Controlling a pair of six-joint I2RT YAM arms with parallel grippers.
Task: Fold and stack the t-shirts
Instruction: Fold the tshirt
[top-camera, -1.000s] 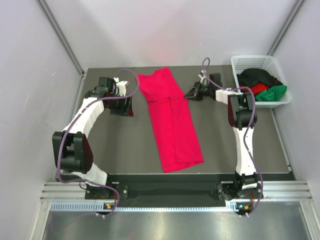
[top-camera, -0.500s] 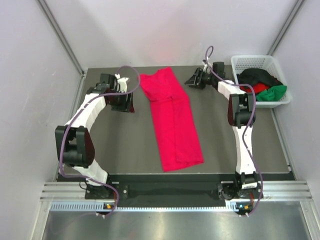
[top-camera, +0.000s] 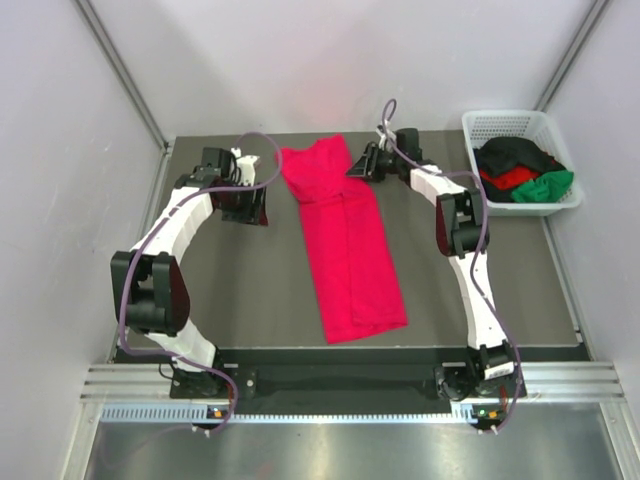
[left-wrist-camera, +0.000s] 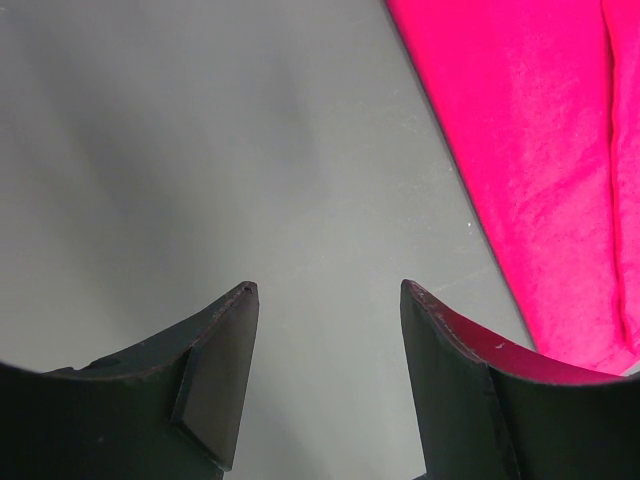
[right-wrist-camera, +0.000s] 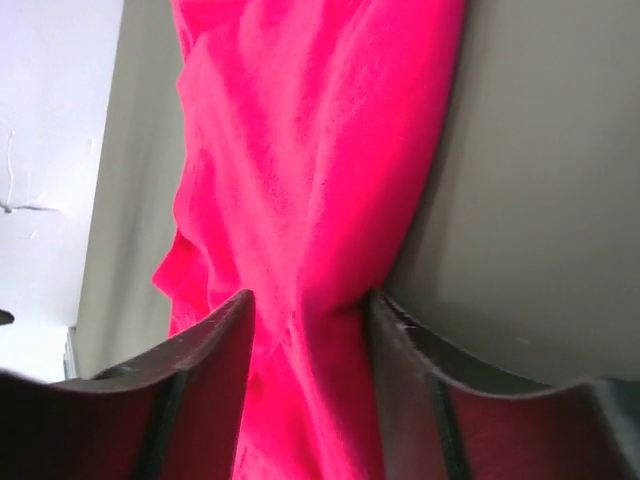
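Observation:
A crimson-pink t-shirt (top-camera: 345, 240) lies folded into a long strip down the middle of the table. My right gripper (top-camera: 358, 168) is at the shirt's far right edge. In the right wrist view its jaws (right-wrist-camera: 310, 298) stand apart, with bunched pink cloth (right-wrist-camera: 300, 150) filling the gap and touching both fingers. My left gripper (top-camera: 255, 212) hovers left of the shirt, open and empty (left-wrist-camera: 325, 290) over bare table, the pink cloth (left-wrist-camera: 540, 150) off to its right. Black (top-camera: 515, 155), red (top-camera: 515, 178) and green (top-camera: 548, 186) t-shirts are heaped in the basket.
The white mesh basket (top-camera: 500, 118) stands at the far right corner of the dark table (top-camera: 240, 290). Pale walls close in on the left, far and right sides. A metal rail (top-camera: 340, 385) runs along the near edge by the arm bases.
My right gripper has moved slightly left from just right of the shirt to the pink shirt's far edge, opening from shut and now narrowing around the cloth. The left arm has barely moved.

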